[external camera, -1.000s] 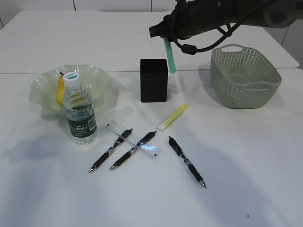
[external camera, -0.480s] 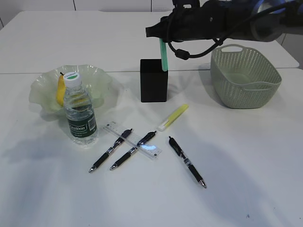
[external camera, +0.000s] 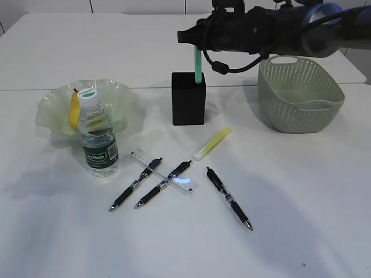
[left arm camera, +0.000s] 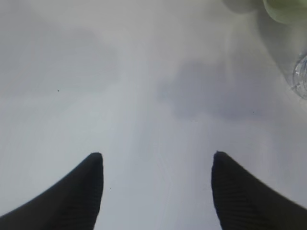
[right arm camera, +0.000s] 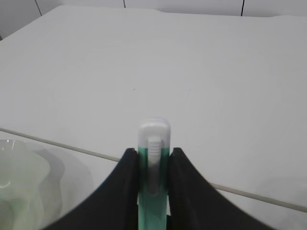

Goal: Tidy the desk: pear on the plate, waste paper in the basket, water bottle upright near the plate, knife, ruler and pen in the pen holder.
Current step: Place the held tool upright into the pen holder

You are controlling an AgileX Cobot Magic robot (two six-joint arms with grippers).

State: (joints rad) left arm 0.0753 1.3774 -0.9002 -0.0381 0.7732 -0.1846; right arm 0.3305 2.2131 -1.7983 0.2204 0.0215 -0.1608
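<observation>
Right gripper (external camera: 196, 41) clamps green utility knife (external camera: 197, 65), top centre, tip entering matte black square pen holder (external camera: 188, 99). Next: lower straight, release. Left gripper (left arm camera: 156, 158) open, empty.

Pincer (right arm camera: 153, 165): two dark fingers (right arm camera: 122, 191) closed on the knife.
Knife (right arm camera: 153, 143): green body, white slider end facing the camera.
Plate (right arm camera: 24, 187): wavy edge at lower left.
Tabletop (right arm camera: 192, 62): white, with a seam.
</observation>
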